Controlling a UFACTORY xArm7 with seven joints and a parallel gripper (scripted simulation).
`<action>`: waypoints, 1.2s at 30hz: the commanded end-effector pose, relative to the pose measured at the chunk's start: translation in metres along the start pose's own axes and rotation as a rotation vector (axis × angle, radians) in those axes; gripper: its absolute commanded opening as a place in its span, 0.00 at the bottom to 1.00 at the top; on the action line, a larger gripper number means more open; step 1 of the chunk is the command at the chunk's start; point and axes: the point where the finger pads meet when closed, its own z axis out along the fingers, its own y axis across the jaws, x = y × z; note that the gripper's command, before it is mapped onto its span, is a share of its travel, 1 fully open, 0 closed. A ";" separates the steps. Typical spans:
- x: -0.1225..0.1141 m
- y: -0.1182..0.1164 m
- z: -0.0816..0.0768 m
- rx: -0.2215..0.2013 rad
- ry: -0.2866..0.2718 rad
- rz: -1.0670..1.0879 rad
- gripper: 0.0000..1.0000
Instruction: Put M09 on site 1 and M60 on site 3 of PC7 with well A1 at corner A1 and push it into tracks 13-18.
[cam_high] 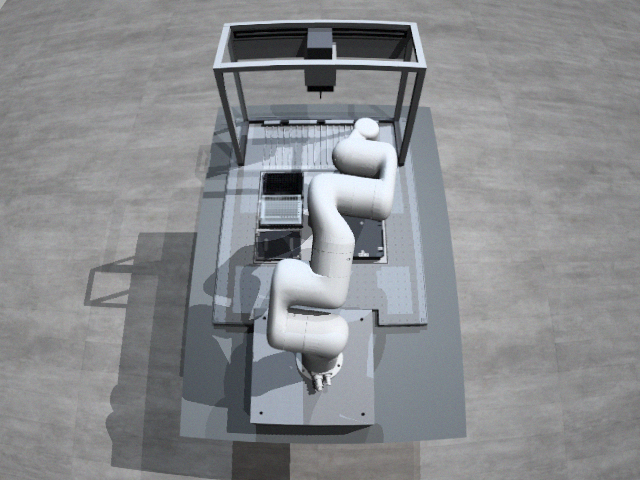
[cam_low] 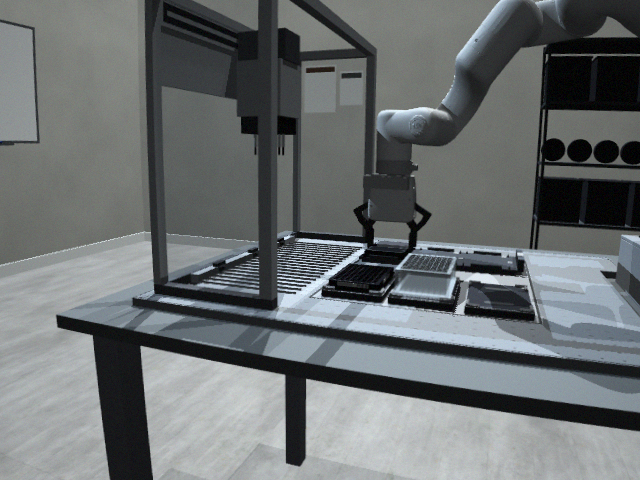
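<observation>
Gripper (cam_low: 390, 241) fully open, fingers straddling the dark plate M60 (cam_low: 383, 252), apparently resting on carrier PC7 (cam_low: 485, 260) at its end nearest the rails (cam_low: 289, 263). M09 (cam_low: 426, 276) and M06 (cam_low: 361, 276) sit in their nests.

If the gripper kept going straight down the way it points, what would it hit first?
Most likely the dark plate directly beneath the open gripper, lying on the carrier; the fingertips already flank it, though depth is hard to judge.

Three nests sit in a row: 96-well plate M06 (cam_low: 361, 276), deep-well block M09 (cam_low: 425, 277), one bare nest (cam_low: 499, 301). One carrier (cam_low: 485, 260) behind.
</observation>
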 end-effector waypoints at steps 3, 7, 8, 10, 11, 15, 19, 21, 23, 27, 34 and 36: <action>0.000 0.002 -0.002 -0.004 -0.001 0.000 1.00; 0.000 0.002 -0.002 -0.004 -0.001 0.000 1.00; 0.000 0.002 -0.002 -0.004 -0.001 0.000 1.00; 0.000 0.002 -0.002 -0.004 -0.001 0.000 1.00; 0.000 0.002 -0.002 -0.004 -0.001 0.000 1.00; 0.000 0.002 -0.002 -0.004 -0.001 0.000 1.00; 0.000 0.002 -0.002 -0.004 -0.001 0.000 1.00; 0.000 0.002 -0.002 -0.004 -0.001 0.000 1.00; 0.000 0.002 -0.004 -0.004 -0.001 0.000 1.00; 0.000 0.002 -0.010 -0.004 -0.001 0.000 1.00; 0.000 0.002 -0.022 -0.004 -0.001 0.000 1.00; 0.000 0.002 -0.025 -0.004 -0.001 0.000 1.00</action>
